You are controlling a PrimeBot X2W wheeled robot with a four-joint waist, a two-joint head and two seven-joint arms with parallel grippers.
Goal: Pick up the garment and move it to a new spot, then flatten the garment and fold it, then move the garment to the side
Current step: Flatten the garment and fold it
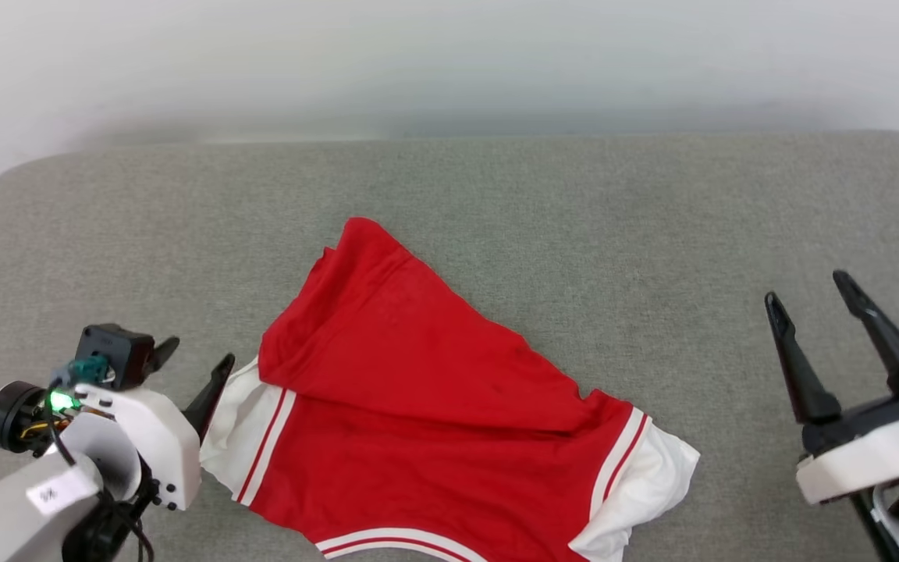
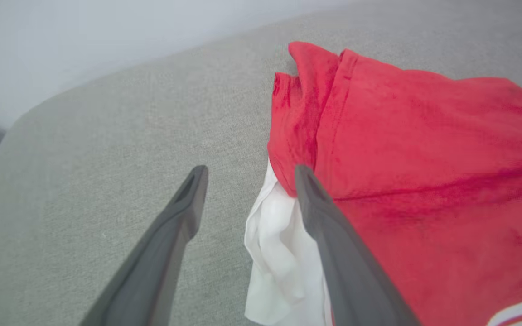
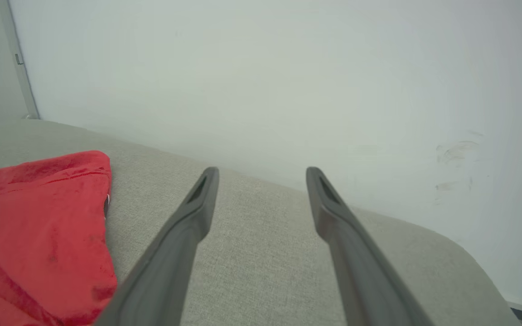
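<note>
Grey cushion [image 1: 613, 211] spans the lower frame. White wall [image 1: 449, 55] runs across the top, faint scuffs [image 3: 456, 151] at right.

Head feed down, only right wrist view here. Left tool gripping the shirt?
Observer: No. Left tool is open, at the shirt's white sleeve end.
Operator: Shirt flat?
Observer: No. A red flap is folded diagonally across it.
Operator: Other sleeve?
Observer: The other sleeve end lies on the cushion, on the right tool's side, apart from it.
</note>
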